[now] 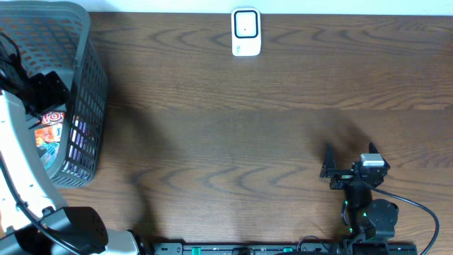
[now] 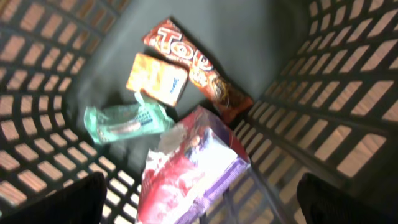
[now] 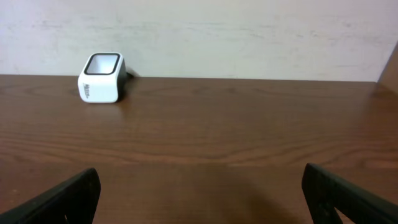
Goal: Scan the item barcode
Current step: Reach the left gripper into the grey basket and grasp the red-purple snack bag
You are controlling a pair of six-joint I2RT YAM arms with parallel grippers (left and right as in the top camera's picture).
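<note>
Purple packet (image 2: 193,163) beneath left gripper (image 2: 200,208) (jaws wide).

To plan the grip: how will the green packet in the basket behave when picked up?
The green packet looks like crinkled film, so probably floppy and light. Its glossy wrap may slip. Lying flat, it should not roll.

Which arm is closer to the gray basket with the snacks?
Left. The left end effector hangs over the basket, above the snacks inside; the right end effector is far off toward the table's other end.
</note>
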